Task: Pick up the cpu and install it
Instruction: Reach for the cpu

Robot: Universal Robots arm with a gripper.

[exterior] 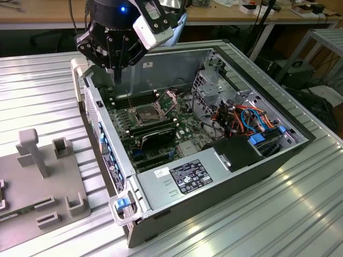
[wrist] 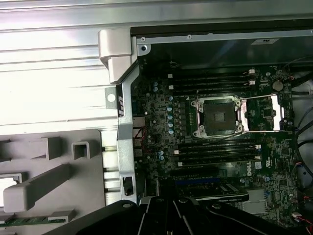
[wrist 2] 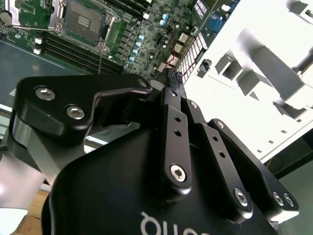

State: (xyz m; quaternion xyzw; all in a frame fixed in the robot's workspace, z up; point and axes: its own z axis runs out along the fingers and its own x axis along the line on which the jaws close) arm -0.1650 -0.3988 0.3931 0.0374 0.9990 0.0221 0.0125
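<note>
My gripper (exterior: pixel 117 79) hangs over the far corner of the open computer case (exterior: pixel 230 176), on the exterior view's left, above the case wall. Its fingers (wrist 2: pixel 172 105) are drawn together, and I see nothing between them. The dark square socket (exterior: pixel 146 113) lies on the green motherboard with its metal frame swung open and its bed bare; both wrist views look down on the socket (wrist: pixel 217 116) (wrist 2: pixel 83 19). It sits lower and toward the exterior view's right of the gripper. The cpu lies in the grey fixture outside the case, at the first wrist view's left edge.
A grey fixture (exterior: pixel 48 182) with upright posts and slots sits outside the case on the exterior view's left, on the ribbed metal table (exterior: pixel 300 214). A green memory stick (wrist: pixel 29 220) lies in it. Cables, drive cages and a power supply (exterior: pixel 185 179) crowd the case's right half.
</note>
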